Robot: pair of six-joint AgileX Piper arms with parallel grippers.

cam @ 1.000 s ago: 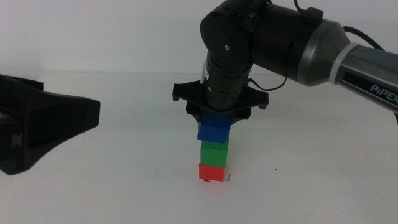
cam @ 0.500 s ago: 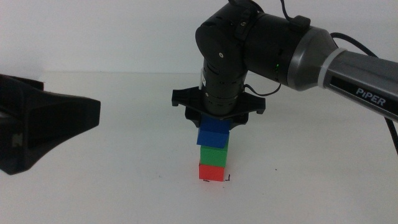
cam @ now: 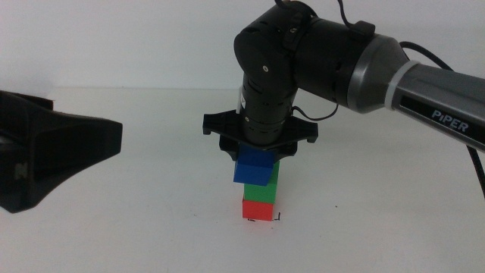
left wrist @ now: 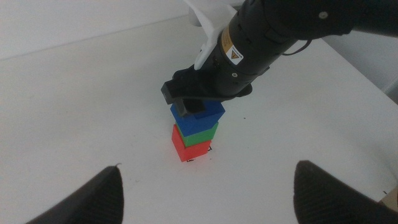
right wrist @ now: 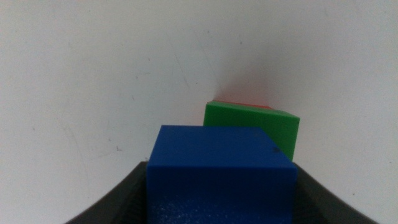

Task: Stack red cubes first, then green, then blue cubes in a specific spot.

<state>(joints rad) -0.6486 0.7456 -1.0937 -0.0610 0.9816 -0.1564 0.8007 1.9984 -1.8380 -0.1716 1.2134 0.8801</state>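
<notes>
On the white table (cam: 114, 235), the big black and grey right arm (cam: 356, 61) is reaching in from the right side and pointing straight down over the stack. At the left edge of the middle view the left gripper (cam: 45, 155) is sitting as a dark block, waiting; in its own wrist view its two jaws are standing wide apart with nothing between them.

The right gripper (cam: 256, 152) is hanging just above the stack, its jaws closing on the small solid deep blue cube (cam: 253, 168). The blue cube is being held off-centre, shifted toward the left arm's side and overhanging the small solid green cube (cam: 270, 185) below it. Whether the blue cube is touching the green one, I cannot tell; the right wrist view shows it (right wrist: 219, 171) between the jaws with the green top (right wrist: 252, 127) partly uncovered beyond it.

The green cube is sitting squarely on the small solid bright red cube (cam: 258, 209), which is resting on the table at the tiny black corner marks (cam: 279, 218). From the left wrist view the three are reading blue (left wrist: 199, 112), green (left wrist: 200, 131), red (left wrist: 189, 149), top to bottom.
</notes>
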